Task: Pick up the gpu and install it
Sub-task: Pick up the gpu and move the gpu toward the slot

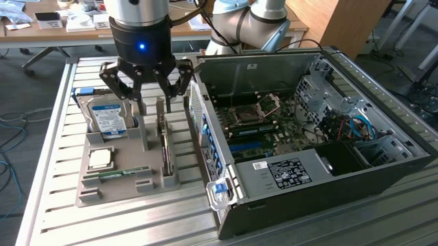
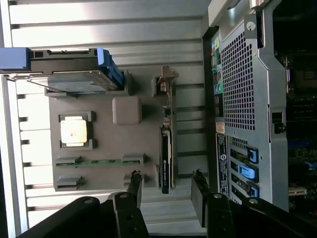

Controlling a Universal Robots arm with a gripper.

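Note:
The gpu (image 1: 165, 146) stands on edge in a slot of the grey parts tray (image 1: 130, 154), a thin dark card with a pale bracket at its far end. In the wrist view the gpu (image 2: 165, 158) runs lengthwise away from my fingers. My gripper (image 1: 151, 100) hangs open above the card's far end, one finger on each side of its line and nothing held. Seen from the wrist, the gripper (image 2: 166, 191) straddles the card's near end, with both fingertips (image 2: 134, 184) apart from it.
The tray also holds a silver hard drive (image 1: 108, 120), a CPU (image 1: 100, 158) and a green memory stick (image 1: 123, 172). The open computer case (image 1: 383, 169) lies at the exterior view's right, motherboard (image 1: 260, 128) exposed. Everything rests on a slatted metal table (image 1: 48, 179).

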